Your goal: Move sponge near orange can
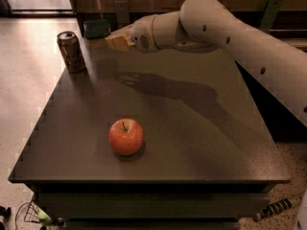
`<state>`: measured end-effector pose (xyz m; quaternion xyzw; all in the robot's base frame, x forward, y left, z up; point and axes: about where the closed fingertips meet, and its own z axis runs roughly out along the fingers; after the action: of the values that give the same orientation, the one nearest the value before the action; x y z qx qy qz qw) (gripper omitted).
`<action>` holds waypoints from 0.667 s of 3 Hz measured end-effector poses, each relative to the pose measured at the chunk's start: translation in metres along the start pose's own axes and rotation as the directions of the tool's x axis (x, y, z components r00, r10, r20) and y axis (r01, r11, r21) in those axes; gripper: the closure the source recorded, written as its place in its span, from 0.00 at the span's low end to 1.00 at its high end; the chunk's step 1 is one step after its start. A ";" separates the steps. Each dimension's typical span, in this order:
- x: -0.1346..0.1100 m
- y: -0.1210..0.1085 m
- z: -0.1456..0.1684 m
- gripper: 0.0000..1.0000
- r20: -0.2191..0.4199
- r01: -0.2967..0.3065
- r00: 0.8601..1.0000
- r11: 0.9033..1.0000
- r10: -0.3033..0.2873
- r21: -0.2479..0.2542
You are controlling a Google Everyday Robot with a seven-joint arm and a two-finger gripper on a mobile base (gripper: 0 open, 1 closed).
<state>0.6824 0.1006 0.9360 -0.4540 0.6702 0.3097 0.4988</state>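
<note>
Arm outstretched, tool far left.

The scene is dim and warm. Bright light washes the floor at the left and glints on the orange can rim. The arm and the gripper, above the table's far left corner, cast 1 soft shadow toward the apple, which shows a faint highlight.

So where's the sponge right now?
In the camera view, the sponge is at the far left corner of the table, just right of and behind the orange can, at the tip of the gripper.
</note>
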 end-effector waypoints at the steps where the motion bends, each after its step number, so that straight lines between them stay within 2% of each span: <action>1: -0.001 0.000 0.001 0.79 0.004 -0.002 1.000 1.000 0.002 0.002; 2: -0.002 0.001 0.002 0.56 0.004 -0.001 1.000 1.000 0.001 -0.001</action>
<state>0.6827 0.1034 0.9369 -0.4531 0.6695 0.3111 0.4997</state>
